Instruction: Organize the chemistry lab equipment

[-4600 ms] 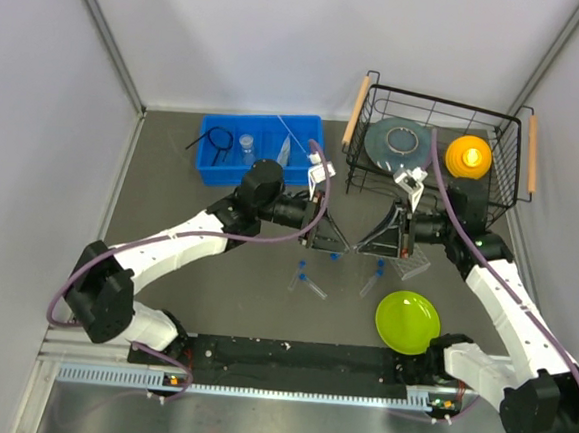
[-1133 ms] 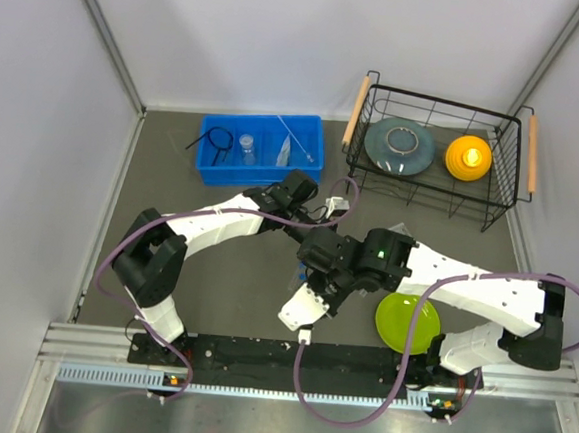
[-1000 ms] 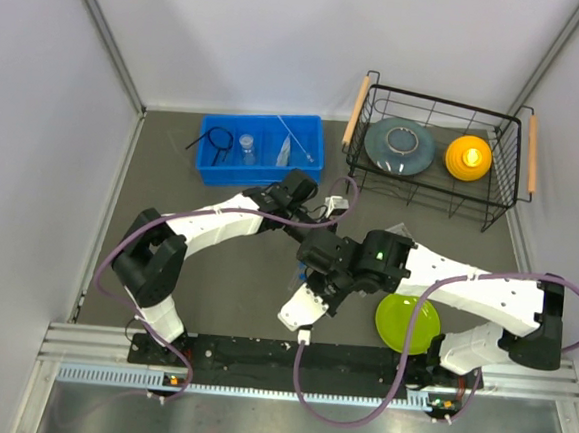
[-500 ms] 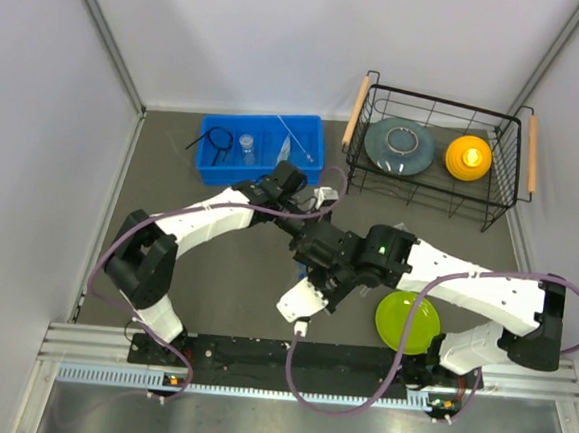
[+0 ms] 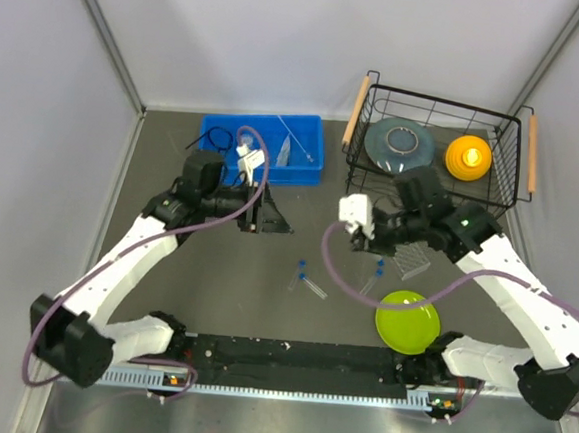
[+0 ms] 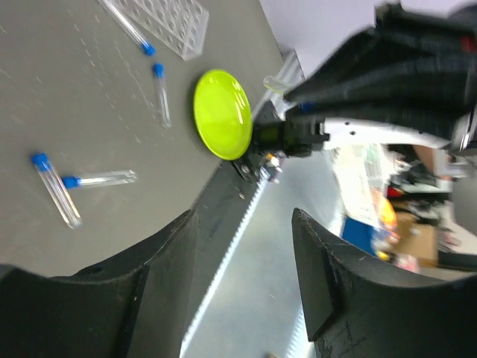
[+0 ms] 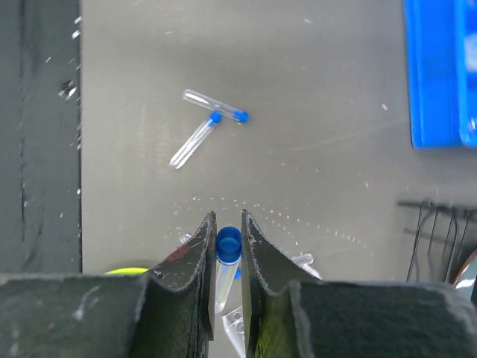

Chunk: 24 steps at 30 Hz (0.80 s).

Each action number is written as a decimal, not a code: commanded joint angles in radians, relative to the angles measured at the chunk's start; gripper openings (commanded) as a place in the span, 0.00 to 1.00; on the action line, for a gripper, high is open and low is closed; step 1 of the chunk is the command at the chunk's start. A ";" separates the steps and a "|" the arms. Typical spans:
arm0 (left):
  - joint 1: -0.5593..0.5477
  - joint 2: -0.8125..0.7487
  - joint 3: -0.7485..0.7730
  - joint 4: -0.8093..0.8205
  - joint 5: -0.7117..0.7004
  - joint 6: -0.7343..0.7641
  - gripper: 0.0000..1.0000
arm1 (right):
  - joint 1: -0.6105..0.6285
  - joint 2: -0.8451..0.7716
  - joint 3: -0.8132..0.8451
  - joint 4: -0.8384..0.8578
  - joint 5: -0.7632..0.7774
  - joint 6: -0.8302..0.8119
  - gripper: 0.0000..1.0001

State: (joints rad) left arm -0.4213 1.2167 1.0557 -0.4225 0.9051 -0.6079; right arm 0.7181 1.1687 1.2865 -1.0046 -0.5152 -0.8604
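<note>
Right pincer point(image 7: 227, 221) is clenched on a thin clear tube with a blue cap point(image 7: 228, 243) over the middle of the dark grey surface point(image 5: 215, 271), past the round lime-green plate point(image 5: 408, 321) by the near edge and beside the clear perforated tube rack point(image 5: 413, 258); two more capped tubes point(image 7: 212, 104) lie together nearby. Left pincer point(image 6: 242, 216) hangs released farther back, just before the blue plastic bin point(image 5: 298, 177) at the far edge.

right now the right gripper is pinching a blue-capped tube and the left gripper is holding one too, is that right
Not quite. The left gripper is open with nothing between its fingers, as the left wrist view shows. The rest holds: the right gripper is pinching a blue-capped tube.
</note>
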 commanded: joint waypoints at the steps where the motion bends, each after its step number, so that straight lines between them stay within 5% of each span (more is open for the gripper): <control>1: -0.005 -0.190 -0.121 0.175 -0.150 0.091 0.59 | -0.239 -0.063 -0.125 0.239 -0.205 0.208 0.08; 11: -0.005 -0.454 -0.400 0.369 -0.285 0.120 0.59 | -0.555 -0.046 -0.404 0.825 -0.246 0.570 0.10; 18: -0.005 -0.548 -0.513 0.451 -0.360 0.097 0.59 | -0.591 0.012 -0.561 1.223 -0.171 0.736 0.11; 24: -0.004 -0.602 -0.611 0.525 -0.405 0.037 0.59 | -0.609 0.028 -0.637 1.314 -0.102 0.767 0.11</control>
State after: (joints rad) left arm -0.4259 0.6529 0.4984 -0.0231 0.5499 -0.5270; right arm 0.1322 1.1927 0.6853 0.1204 -0.6609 -0.1539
